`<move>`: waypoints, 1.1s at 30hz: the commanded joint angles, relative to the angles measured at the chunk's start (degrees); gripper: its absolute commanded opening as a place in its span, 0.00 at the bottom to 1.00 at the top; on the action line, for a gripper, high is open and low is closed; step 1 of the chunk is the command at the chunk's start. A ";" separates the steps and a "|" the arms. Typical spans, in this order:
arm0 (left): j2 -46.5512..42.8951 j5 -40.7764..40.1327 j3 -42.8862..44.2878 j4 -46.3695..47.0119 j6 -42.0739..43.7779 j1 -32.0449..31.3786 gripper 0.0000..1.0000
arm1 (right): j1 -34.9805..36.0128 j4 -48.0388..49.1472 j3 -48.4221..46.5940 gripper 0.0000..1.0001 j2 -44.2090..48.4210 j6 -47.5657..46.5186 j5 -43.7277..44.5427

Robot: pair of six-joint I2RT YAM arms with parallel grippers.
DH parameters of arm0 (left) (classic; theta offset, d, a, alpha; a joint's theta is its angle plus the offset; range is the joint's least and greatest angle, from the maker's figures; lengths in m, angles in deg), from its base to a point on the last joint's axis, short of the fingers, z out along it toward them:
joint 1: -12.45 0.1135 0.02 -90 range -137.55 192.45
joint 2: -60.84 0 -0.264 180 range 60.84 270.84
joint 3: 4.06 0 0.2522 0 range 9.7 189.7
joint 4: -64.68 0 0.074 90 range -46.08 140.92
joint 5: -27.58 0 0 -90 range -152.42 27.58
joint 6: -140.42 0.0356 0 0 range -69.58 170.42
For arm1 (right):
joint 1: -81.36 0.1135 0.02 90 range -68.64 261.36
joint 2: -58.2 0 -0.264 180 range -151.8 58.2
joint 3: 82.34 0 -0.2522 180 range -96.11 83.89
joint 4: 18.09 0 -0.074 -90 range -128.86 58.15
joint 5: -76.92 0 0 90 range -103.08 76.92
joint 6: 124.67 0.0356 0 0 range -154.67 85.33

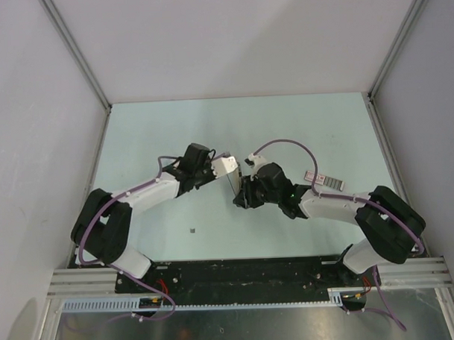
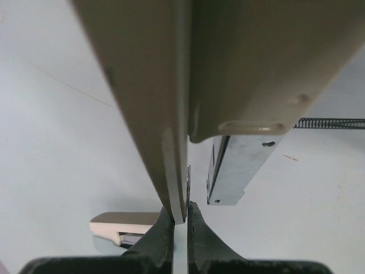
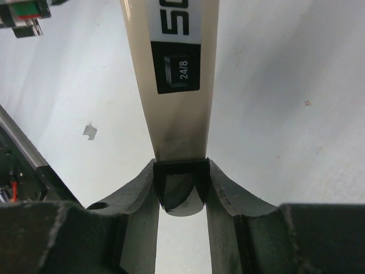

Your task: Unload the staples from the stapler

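Observation:
The stapler (image 1: 227, 165) is held in the air between both arms at the table's middle. My left gripper (image 1: 214, 169) is shut on its pale beige lid (image 2: 154, 103), which is swung open. The metal magazine (image 2: 235, 168) hangs apart from the lid, with a thin coil spring (image 2: 331, 123) stretched to the right. My right gripper (image 1: 246, 193) is shut on the stapler's dark end (image 3: 179, 182); the beige body (image 3: 174, 97) bears a "24/8" label. A tiny grey staple piece (image 3: 89, 131) lies on the table, and it also shows in the top view (image 1: 193, 231).
A flat pinkish-and-grey segmented rectangle (image 1: 326, 180) lies on the table right of the right wrist. A beige part with a metal inset (image 2: 121, 224) shows below the left fingers. Grey walls close the table on three sides.

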 commanded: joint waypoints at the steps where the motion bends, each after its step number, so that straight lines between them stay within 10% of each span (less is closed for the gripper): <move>1: -2.00 -9.99 -2.50 9.84 7.33 -0.88 0.00 | -0.33 0.80 0.53 0.00 2.61 -4.01 2.83; 23: -0.49 -20.73 -12.75 30.87 19.76 -3.93 0.00 | -1.06 2.06 4.95 0.00 6.57 -2.55 5.13; 33: -6.08 -2.27 1.48 -1.57 -5.16 -5.61 0.19 | -3.89 10.22 3.86 0.00 11.48 3.36 16.70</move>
